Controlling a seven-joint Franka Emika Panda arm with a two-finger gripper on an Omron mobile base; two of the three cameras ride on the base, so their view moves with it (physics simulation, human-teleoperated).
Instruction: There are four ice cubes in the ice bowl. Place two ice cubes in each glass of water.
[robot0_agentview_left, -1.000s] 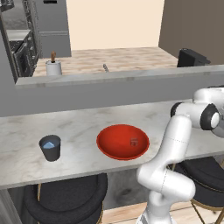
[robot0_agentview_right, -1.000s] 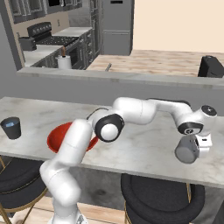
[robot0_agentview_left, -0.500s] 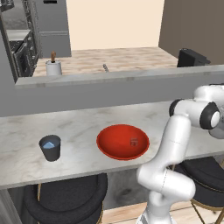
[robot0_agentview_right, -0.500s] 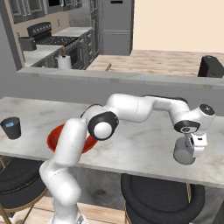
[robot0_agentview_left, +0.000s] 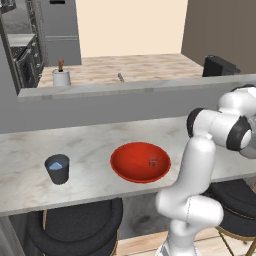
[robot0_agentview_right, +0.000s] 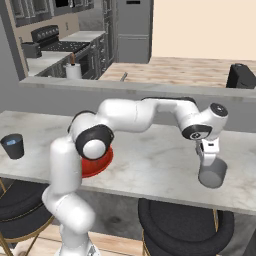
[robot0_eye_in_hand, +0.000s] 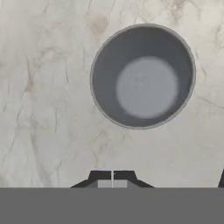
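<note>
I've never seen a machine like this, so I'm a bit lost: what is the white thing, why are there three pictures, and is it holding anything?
The white thing is a robot arm. Two pictures come from cameras behind it, one to its left, one to its right. The third comes from a camera on its hand, looking down.

On the marble counter stand a red bowl with a small ice cube in it, a dark glass with bluish contents, and a lighter grey glass.

The gripper, its two-fingered hand, hangs just beside the grey glass. Its fingers are shut together, with nothing visible between them, so it seems to hold nothing.
</note>
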